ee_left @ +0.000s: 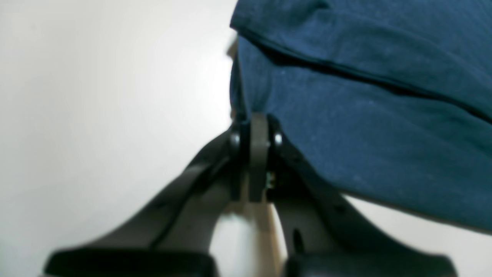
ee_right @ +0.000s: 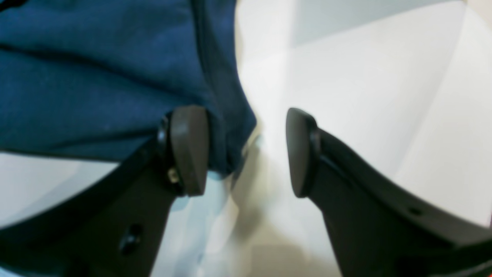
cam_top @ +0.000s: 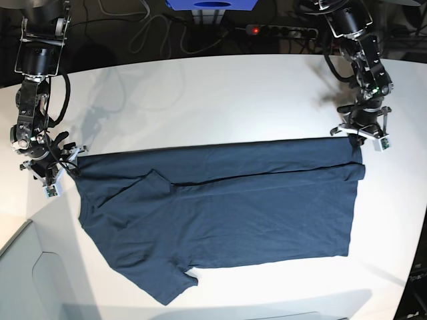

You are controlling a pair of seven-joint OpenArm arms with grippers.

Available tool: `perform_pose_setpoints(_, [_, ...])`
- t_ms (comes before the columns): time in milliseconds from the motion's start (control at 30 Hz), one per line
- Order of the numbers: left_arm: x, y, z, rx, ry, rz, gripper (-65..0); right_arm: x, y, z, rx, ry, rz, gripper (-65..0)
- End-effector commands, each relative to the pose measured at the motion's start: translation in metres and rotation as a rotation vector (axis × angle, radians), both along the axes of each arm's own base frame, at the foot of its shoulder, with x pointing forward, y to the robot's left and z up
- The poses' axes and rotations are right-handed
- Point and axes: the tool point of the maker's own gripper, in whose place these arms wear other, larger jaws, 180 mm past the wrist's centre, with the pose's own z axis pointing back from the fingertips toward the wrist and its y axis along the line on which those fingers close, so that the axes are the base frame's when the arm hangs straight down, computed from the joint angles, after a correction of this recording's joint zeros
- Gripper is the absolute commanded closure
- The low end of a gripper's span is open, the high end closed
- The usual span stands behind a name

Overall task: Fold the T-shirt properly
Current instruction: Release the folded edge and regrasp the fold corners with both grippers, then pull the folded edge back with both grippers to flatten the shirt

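The T-shirt (cam_top: pixel 220 213), dark navy, lies spread on the white bench (cam_top: pixel 220 93), partly folded: top strip is doubled over onto the body, its folded edge running side to side across the base view. Long axis goes left-right in that view. One sleeve (cam_top: pixel 170 283) sticks out toward the near edge, bottom left; another fold flap shows near the left end. The straight edge at the view's right looks like the hem; can't confirm where the neck is.

Left arm (right side of base view) comes down from the far edge, wrist bent so the left pincer (cam_top: pixel 362 133) points down at the shirt's upper right corner. Wrist view: left pincer (ee_left: pixel 256 127) is pinched closed w/ the T-shirt (ee_left: pixel 365 127) corner bunched right at the tips, cloth draping away to the right, a fold seam crossing the fabric above.

Right arm (left side of base view) hangs down from the far left, right pincer (cam_top: pixel 53 167) low at the shirt's upper left corner. Wrist view: right pincer (ee_right: pixel 248 152) stands wide apart; one pad (ee_right: pixel 188 150) is against the T-shirt (ee_right: pixel 96 84) edge, the other pad (ee_right: pixel 301 152) is over bare bench. Cloth corner sits just inside the gap, not clamped
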Motion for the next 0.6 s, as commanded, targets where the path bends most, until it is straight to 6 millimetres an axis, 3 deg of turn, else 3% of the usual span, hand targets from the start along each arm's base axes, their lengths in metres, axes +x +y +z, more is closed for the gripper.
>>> perform_pose_setpoints(0, [0.008, 0.008, 0.014, 0.026, -0.037, -0.002, 0.0, 0.008, -0.005, 0.012, -0.011, -0.034, 0.014, -30.6])
perform_pose_setpoints(333, [0.005, 0.008, 0.012, 0.028, -0.030, -0.001, 0.0, -0.025, -0.009, -0.025, 0.008, 0.070, -0.007, -29.6])
perform_pose_setpoints(400, [0.005, 0.008, 0.012, 0.029, -0.030, -0.001, 0.0, -0.031, -0.008, -0.030, 0.010, 0.084, -0.007, -24.2])
perform_pose_setpoints(533, [0.005, 0.008, 0.012, 0.027, -0.030, -0.001, 0.0, -0.038, -0.002, -0.037, 0.022, 0.099, -0.006, -0.9])
perform_pose_setpoints(567, [0.005, 0.008, 0.012, 0.029, -0.029, -0.001, 0.0, -0.040, -0.002, -0.038, 0.022, 0.104, -0.006, 0.0])
